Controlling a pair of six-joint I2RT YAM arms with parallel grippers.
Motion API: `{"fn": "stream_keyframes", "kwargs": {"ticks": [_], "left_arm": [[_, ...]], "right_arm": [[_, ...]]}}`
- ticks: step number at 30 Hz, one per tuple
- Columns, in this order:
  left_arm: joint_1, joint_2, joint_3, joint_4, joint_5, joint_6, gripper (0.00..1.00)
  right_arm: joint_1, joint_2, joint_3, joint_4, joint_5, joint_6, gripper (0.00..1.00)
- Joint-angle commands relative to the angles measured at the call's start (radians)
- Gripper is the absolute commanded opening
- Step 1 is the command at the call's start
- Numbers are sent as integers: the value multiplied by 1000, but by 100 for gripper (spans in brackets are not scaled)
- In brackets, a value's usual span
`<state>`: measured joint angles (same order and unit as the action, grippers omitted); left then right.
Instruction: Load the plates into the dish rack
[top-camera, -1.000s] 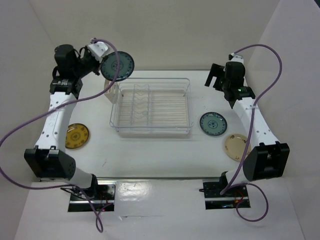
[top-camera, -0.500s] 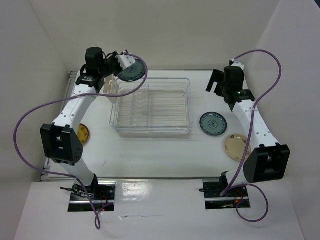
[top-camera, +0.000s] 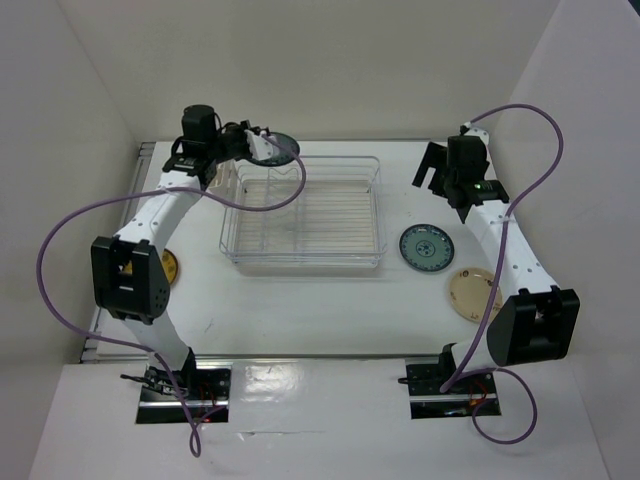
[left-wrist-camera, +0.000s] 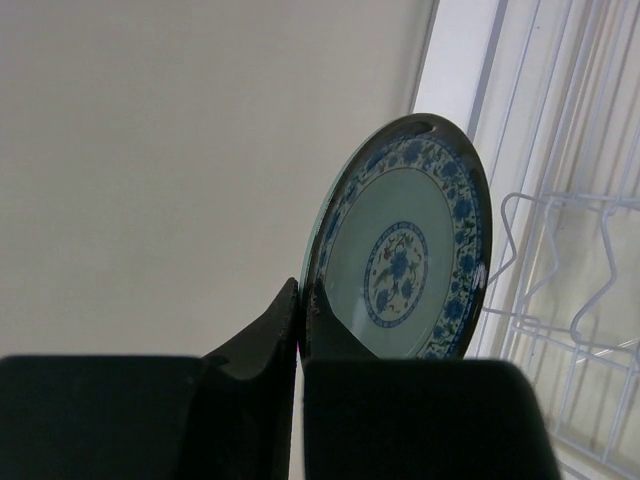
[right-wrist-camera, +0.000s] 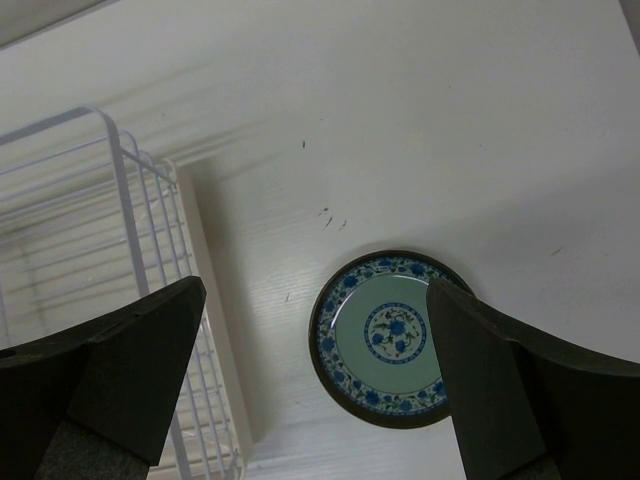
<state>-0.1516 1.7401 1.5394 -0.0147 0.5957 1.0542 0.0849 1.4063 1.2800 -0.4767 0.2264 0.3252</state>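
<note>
Plate (left-wrist-camera: 400, 260) clamped edge-on in left fingers (left-wrist-camera: 265, 335), at rack (top-camera: 300, 262) far-left corner. Next, likely: lower it upright into a slot. Right fingers (right-wrist-camera: 130, 370) spread, above second plate (right-wrist-camera: 385, 338).

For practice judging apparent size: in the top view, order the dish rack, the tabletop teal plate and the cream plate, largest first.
Largest: dish rack.
Then teal plate and cream plate, which look alike. The right arm hides part of the cream plate, so unranked.

Overhead, wrist close-ups; shared dish rack (top-camera: 300, 262)
</note>
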Motion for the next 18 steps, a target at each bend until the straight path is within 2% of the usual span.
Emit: {"fn": "stream_keyframes", "kwargs": {"ticks": [1, 5, 12, 18], "left_arm": [[-6, 4, 14, 47, 55, 96, 0], [-6, 13, 14, 22, 95, 105, 0], [-16, 13, -45, 13, 82, 106, 0], [-43, 13, -88, 22, 53, 105, 0]], "right_arm": [[-4, -15, -13, -8, 21, 21, 100], [-4, -15, -13, -17, 31, 21, 100], [-4, -15, -13, -36, 54, 21, 100], [-4, -15, -1, -105, 62, 149, 100]]}}
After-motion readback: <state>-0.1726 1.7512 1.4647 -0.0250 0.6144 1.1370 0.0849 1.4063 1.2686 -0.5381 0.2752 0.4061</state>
